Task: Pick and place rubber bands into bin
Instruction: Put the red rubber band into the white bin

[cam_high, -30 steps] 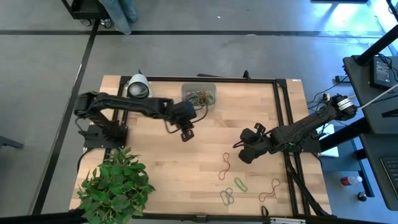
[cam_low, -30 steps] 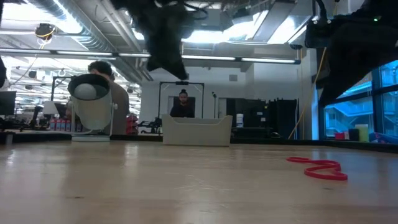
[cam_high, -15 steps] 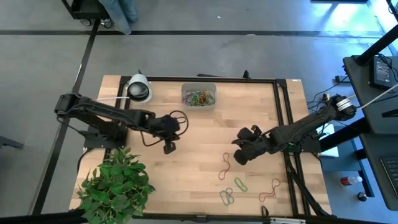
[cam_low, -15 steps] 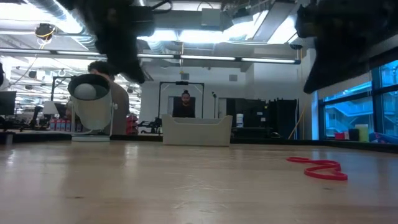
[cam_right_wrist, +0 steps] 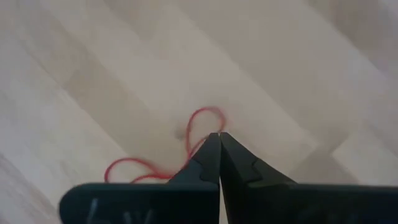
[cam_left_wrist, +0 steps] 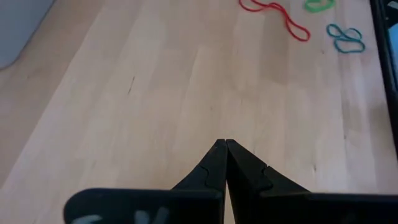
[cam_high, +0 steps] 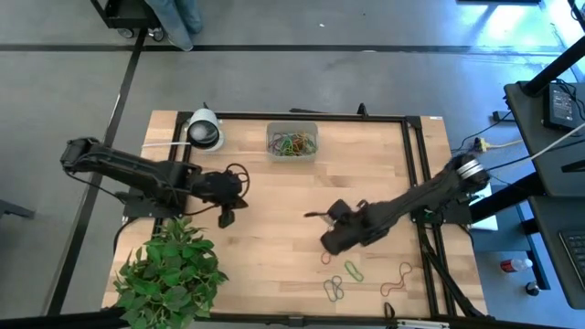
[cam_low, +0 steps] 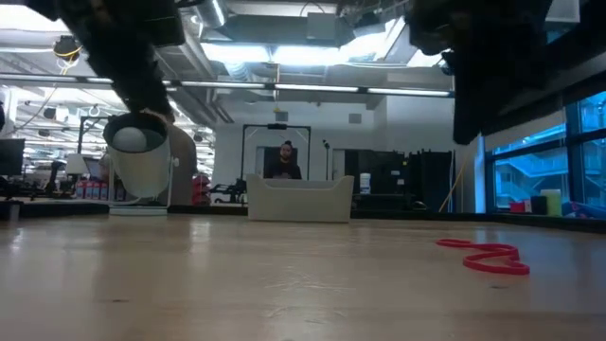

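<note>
- We are listing the wooden surface (cam_high: 274, 210), framed by a black rail, with both arms reaching in over it.
- We are placing the left claw (cam_high: 227, 217) well above the left part of the surface, just beyond the potted plant (cam_high: 172, 270). In the left wrist view its fingers (cam_left_wrist: 214, 167) are pressed together with nothing between them.
- We are placing the right claw (cam_high: 326, 243) over the right centre of the surface, directly above a red rubber band (cam_right_wrist: 189, 149). In the right wrist view its fingertips are meeting tip to tip at the upper loop of that band; the band is neither pinched nor touched.
- We are counting the loose rubber bands (cam_high: 345, 270) on the near right of the surface: a green one (cam_high: 354, 270), a teal one (cam_high: 334, 290) and a reddish-brown one (cam_high: 396, 278) near the right rail.
- We are recording the bin (cam_high: 292, 142) at the far edge of the surface, centre, well apart from both claws, holding a tangle of coloured bands.
- We are noting a round white-and-black lamp (cam_high: 203, 130) at the far left corner.
- In the low view we are seeing the red band (cam_low: 483, 257) lying flat at right, the bin (cam_low: 299, 199) beyond it, and a person (cam_low: 284, 159) in the room behind.
</note>
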